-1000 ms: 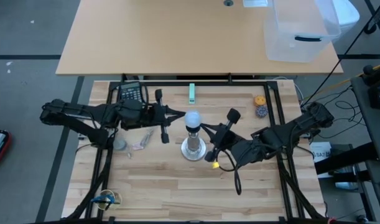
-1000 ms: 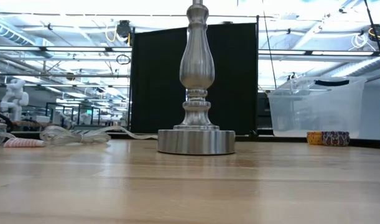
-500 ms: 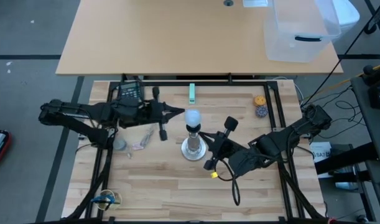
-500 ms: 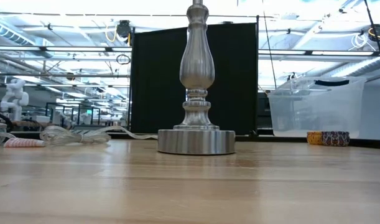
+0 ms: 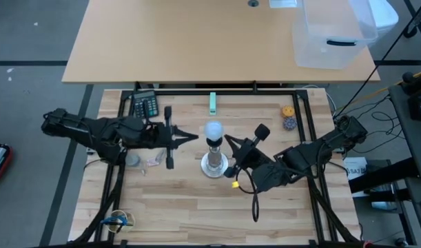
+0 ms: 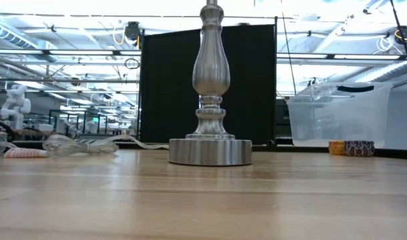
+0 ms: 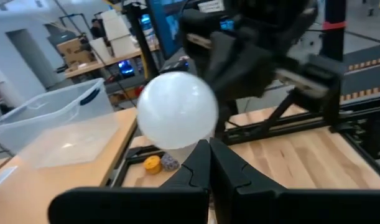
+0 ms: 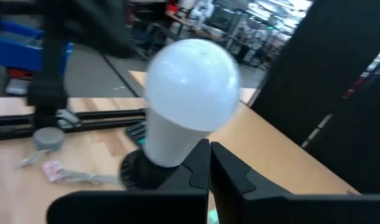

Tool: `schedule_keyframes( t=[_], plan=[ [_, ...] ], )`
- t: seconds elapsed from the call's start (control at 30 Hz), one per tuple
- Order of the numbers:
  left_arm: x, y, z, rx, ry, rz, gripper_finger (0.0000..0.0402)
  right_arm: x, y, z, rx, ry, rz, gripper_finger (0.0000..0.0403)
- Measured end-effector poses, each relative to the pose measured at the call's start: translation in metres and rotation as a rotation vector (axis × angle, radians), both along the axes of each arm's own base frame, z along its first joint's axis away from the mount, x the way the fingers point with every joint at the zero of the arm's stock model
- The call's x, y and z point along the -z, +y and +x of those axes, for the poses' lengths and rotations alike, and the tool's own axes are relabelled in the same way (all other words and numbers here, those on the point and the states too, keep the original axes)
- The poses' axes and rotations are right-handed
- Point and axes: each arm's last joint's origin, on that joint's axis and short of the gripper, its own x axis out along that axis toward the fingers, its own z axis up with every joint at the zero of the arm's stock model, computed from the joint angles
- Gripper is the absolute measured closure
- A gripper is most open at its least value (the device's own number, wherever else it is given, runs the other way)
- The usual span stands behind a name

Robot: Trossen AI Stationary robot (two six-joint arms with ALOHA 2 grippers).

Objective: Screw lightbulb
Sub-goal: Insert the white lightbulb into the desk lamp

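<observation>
Your light wooden plank table carries a silver round-based lamp stand, black calculator, green block and grey disc.

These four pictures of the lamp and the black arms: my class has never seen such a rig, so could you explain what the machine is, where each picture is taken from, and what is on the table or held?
This is a robot with two dark arms at a wooden table. The high view looks straight down. In the middle stands a silver lamp stand with a white lightbulb on top. The left gripper sits just left of the bulb, apart from it, fingers together. The right gripper is just right of it, also shut and holding nothing.

The low view looks level across the table, showing the stand's base and the room behind. The two wrist views come from cameras on the arms, looking past their own fingers at the bulb.

Also on the table: a calculator, a small green piece and a coiled clear cable.
</observation>
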Motion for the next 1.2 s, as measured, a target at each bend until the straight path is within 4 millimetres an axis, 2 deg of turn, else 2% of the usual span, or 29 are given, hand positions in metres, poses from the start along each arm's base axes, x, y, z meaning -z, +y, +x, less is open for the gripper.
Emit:
schedule_keyframes(
  t=[0.13, 0.4, 0.63, 1.2],
  plan=[
    [0.002, -0.004, 0.002, 0.013, 0.008, -0.001, 0.0401, -0.001, -0.006, 0.002, 0.034, -0.01, -0.002, 0.0403],
    [0.013, -0.007, 0.02, 0.009, 0.033, 0.006, 0.0401, -0.002, -0.021, 0.009, 0.089, -0.027, 0.004, 0.0403],
    [0.008, -0.001, 0.023, -0.014, -0.023, 0.012, 0.0401, -0.006, -0.033, 0.014, 0.114, -0.033, -0.009, 0.0403],
    [0.009, 0.008, 0.026, -0.01, -0.018, 0.013, 0.0401, -0.011, -0.032, 0.016, 0.056, -0.029, -0.019, 0.0403]
  ],
)
